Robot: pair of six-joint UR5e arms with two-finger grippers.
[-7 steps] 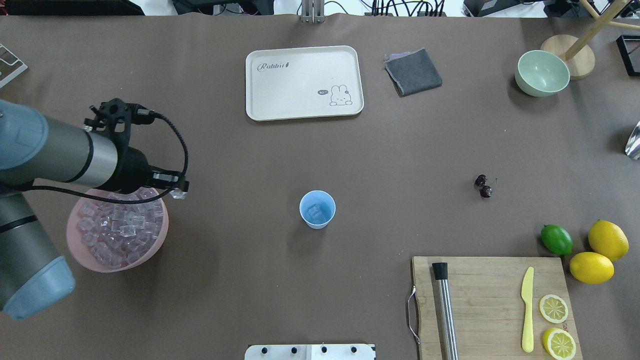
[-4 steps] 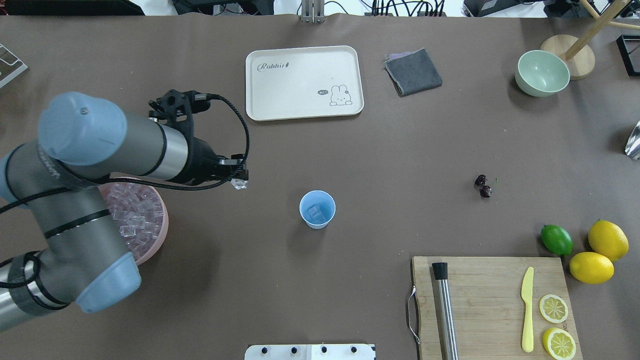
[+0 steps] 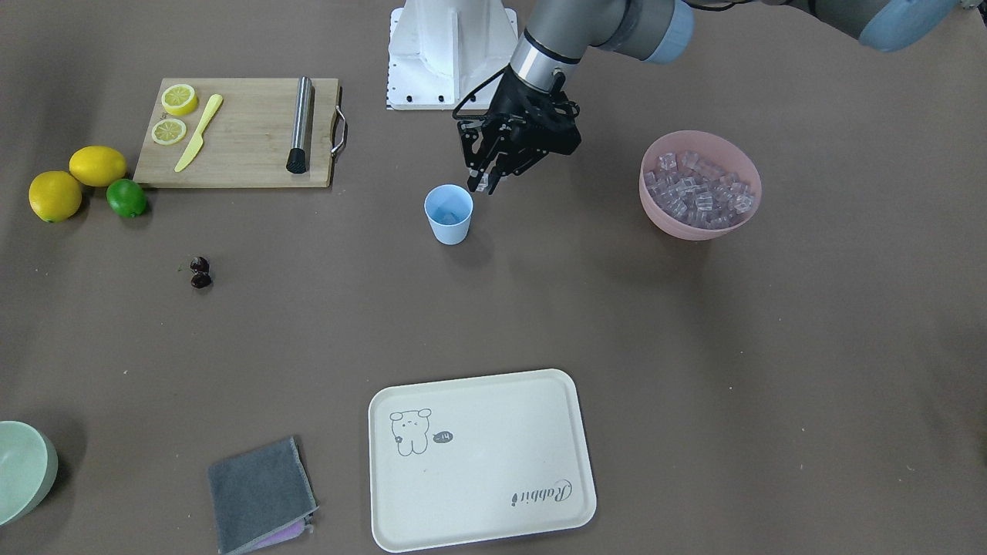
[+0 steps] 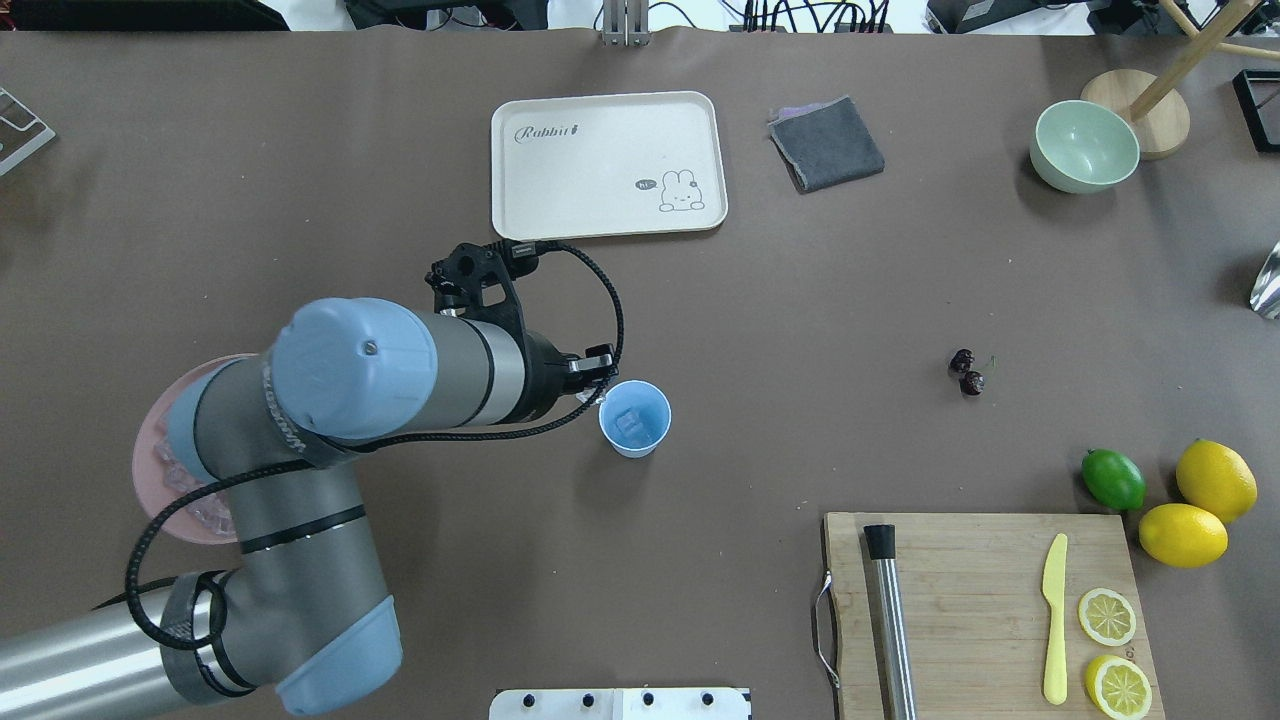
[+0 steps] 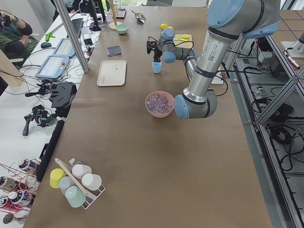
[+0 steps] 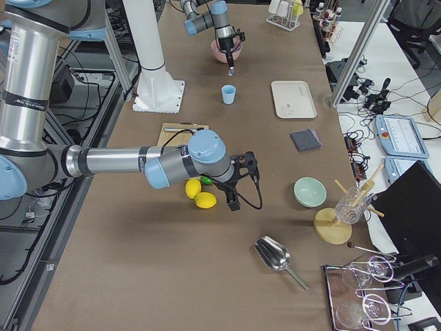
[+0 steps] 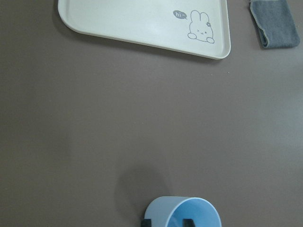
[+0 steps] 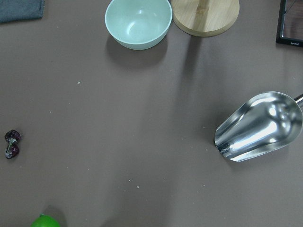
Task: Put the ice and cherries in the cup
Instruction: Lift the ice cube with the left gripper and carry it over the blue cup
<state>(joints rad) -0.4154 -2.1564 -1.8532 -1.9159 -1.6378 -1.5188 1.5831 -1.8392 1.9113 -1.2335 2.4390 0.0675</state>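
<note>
The light blue cup (image 4: 635, 418) stands mid-table and holds an ice cube (image 4: 628, 425); it also shows in the front view (image 3: 448, 214) and in the left wrist view (image 7: 182, 216). My left gripper (image 3: 483, 183) is shut on one clear ice cube (image 3: 482, 186) and hovers at the cup's rim, on the side toward the pink bowl (image 3: 694, 231). That bowl is full of ice (image 3: 698, 191). The cherries (image 4: 967, 372) lie on the table to the cup's right, also in the right wrist view (image 8: 11, 144). My right gripper (image 6: 231, 202) shows only in the exterior right view, empty, so I cannot tell whether it is open or shut.
A cream rabbit tray (image 4: 608, 165) and a grey cloth (image 4: 826, 143) lie at the far side. A pale green bowl (image 4: 1084, 146) and a metal scoop (image 8: 259, 126) are at the right. A cutting board (image 4: 980, 610), a lime (image 4: 1113, 479) and lemons (image 4: 1215, 480) are near right.
My left arm has swung right from above the pink bowl to the cup's rim, carrying the ice cube. The cup and cherries have not moved.
</note>
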